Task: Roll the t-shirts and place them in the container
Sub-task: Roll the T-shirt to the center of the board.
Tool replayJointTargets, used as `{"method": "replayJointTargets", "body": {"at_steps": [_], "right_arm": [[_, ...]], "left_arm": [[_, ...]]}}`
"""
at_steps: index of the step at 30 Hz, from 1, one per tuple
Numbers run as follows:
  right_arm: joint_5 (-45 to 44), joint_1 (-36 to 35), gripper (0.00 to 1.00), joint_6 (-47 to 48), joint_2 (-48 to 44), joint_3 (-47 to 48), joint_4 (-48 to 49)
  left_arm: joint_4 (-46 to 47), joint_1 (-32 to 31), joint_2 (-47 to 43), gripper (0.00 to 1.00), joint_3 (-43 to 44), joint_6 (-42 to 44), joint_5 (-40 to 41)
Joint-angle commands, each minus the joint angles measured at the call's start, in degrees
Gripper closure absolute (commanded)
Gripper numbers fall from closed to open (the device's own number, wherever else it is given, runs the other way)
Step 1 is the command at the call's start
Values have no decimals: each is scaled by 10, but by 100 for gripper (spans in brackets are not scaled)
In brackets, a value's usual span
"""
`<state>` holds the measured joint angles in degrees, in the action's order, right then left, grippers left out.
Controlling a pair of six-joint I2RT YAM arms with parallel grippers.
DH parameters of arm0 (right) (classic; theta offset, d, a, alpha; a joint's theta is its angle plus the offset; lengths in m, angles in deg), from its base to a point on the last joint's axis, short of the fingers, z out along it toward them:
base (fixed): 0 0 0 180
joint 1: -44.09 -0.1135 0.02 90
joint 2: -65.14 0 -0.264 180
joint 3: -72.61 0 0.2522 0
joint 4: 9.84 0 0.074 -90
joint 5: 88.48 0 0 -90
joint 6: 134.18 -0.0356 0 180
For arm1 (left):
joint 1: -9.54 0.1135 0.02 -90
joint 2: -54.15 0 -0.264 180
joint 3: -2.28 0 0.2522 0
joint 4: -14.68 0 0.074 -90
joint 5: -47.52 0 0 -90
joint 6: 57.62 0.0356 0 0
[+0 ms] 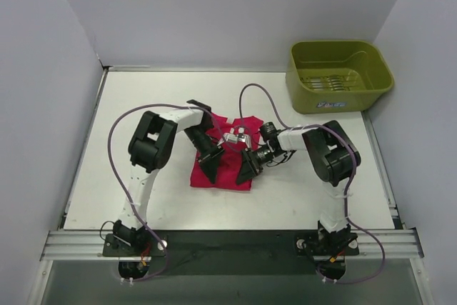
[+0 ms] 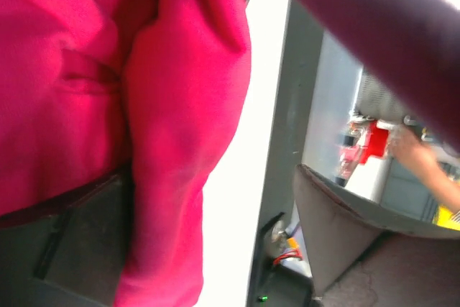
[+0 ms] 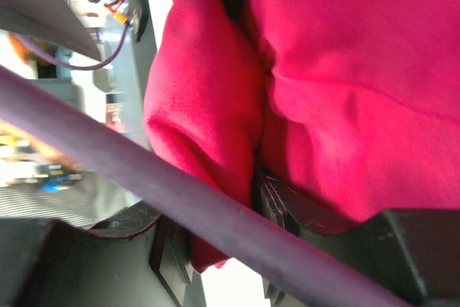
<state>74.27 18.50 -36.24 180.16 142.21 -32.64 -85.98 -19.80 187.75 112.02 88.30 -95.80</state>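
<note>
Two grippers meet over the shirt (image 1: 227, 166), which lies bunched in the middle of the table (image 1: 143, 105), well apart from the tub (image 1: 321, 98) at the far right corner. We read the left gripper (image 1: 213, 171) as spread wide: in its wrist view the cloth leans on one finger (image 2: 72, 249) only, while the other stands clear. The right gripper (image 1: 246, 171) is clamped on a thick fold near the shirt's near edge. We judge that this pins the bundle against slackening while the left one finds a fresh hold. To us the shirt looks partly rolled, not yet tight.
</note>
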Motion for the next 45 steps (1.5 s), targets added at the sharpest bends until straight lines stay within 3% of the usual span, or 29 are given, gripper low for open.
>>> {"method": "replayJointTargets", "body": {"at_steps": [1, 4, 5, 6, 7, 8, 10, 12, 15, 18, 24, 30, 34, 40, 45], "right_arm": [[-88, 0, 94, -36, 26, 1, -12], [-97, -1, 94, -53, 40, 6, -12], [-103, -3, 94, -57, 43, 6, -12], [-110, -2, 95, -58, 44, 7, -12], [-111, -3, 95, -58, 44, 6, -7], [-112, -3, 96, -61, 44, 5, -6], [-111, -3, 96, -64, 43, 2, -7], [-110, -2, 96, -72, 40, -2, -8], [-111, 1, 97, -79, 30, -15, 2], [-119, 3, 97, -97, 28, -22, 5], [-116, 9, 98, -124, 20, -43, 21], [-112, 34, 99, -174, 44, -41, 13], [-98, 61, 99, -196, 64, -35, 12], [-67, 78, 99, -227, 101, -20, -2], [-61, 81, 99, -203, 102, -12, -32]], "left_arm": [[-35, 45, -133, 3, 34, 24, 51], [18, 71, -214, 3, 18, -41, 58], [95, 72, -240, 3, 0, -116, 72], [126, 72, -292, 3, -18, -136, 106], [230, 71, -326, 3, -89, -193, 128], [297, 69, -365, 3, -135, -221, 203], [458, 41, -487, 3, -286, -244, 281], [555, -1, -605, 3, -390, -244, 421], [693, -58, -733, 3, -553, -220, 526], [749, -70, -789, 3, -623, -214, 528], [748, -72, -781, 3, -626, -204, 498], [898, -94, -860, 3, -747, -35, 396], [991, -157, -870, 3, -812, 56, 379], [1172, -243, -777, 3, -873, 115, 458], [1354, -288, -614, 3, -884, 155, 547]]}}
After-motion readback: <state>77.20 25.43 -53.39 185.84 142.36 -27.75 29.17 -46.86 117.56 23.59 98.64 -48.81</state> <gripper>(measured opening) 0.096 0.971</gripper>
